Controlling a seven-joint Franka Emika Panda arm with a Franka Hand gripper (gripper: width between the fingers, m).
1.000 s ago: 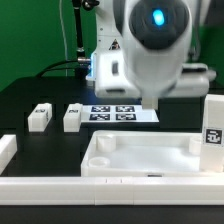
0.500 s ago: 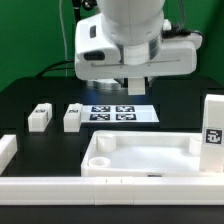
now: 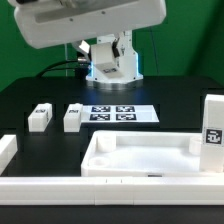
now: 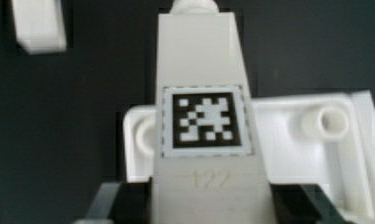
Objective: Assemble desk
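Observation:
The desk top (image 3: 140, 156), a white tray with a raised rim, lies at the front of the black table. Two white leg blocks (image 3: 39, 117) (image 3: 72, 117) stand to its left, and a tagged leg (image 3: 213, 133) stands upright at its right end. In the wrist view my gripper (image 4: 205, 205) is shut on a long white desk leg (image 4: 205, 120) with a square tag, held above a corner of the desk top (image 4: 326, 150) that has a round socket. In the exterior view the arm's white body (image 3: 90, 20) shows at the top; the fingers are just below it, in front of the arm's base.
The marker board (image 3: 122, 113) lies behind the desk top. Low white rails (image 3: 60, 190) edge the table's front and the exterior view's left side (image 3: 6, 150). The arm's base (image 3: 112, 60) stands at the back. Another leg block (image 4: 38, 25) shows in the wrist view.
The arm has risen and swung toward the exterior view's left, from low over the marker board to the top edge of the frame. The parts on the table have not moved.

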